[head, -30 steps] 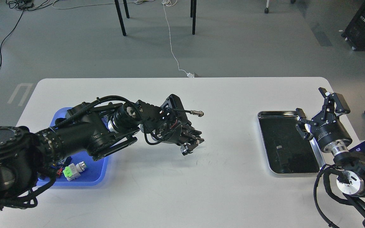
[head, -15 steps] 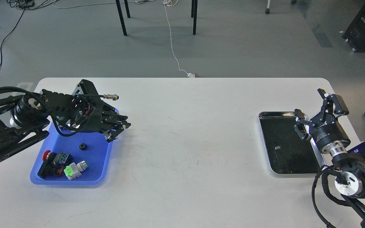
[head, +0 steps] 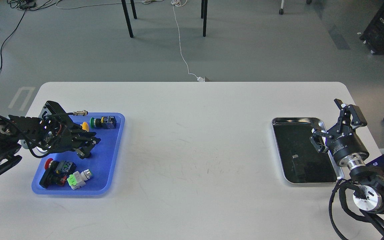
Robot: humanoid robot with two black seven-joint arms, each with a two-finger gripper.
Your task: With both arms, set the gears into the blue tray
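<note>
The blue tray (head: 108, 166) lies at the table's left, holding coloured push-button switches. My left gripper (head: 87, 148) hovers low over the tray's middle, pointing right. It is dark, and I cannot tell whether anything sits between its fingers. A black gear partly shows in this view; the spot under the left gripper's fingers is hidden. At the table's right edge my right gripper (head: 326, 120) stands open and empty. It is raised beside the right rim of the silver tray (head: 278, 146).
In the blue tray, a green switch (head: 102, 122) lies at the back, with a red one (head: 56, 168) and a green-white one (head: 77, 178) at the front. The silver tray's black inside holds only a small pale scrap (head: 294, 156). Bare white tabletop spans between the trays.
My left arm has swung from the table's centre leftward, and its gripper now hangs over the blue tray. A black gear seen in the tray half a second ago is now partly covered. The right gripper dropped slightly.
</note>
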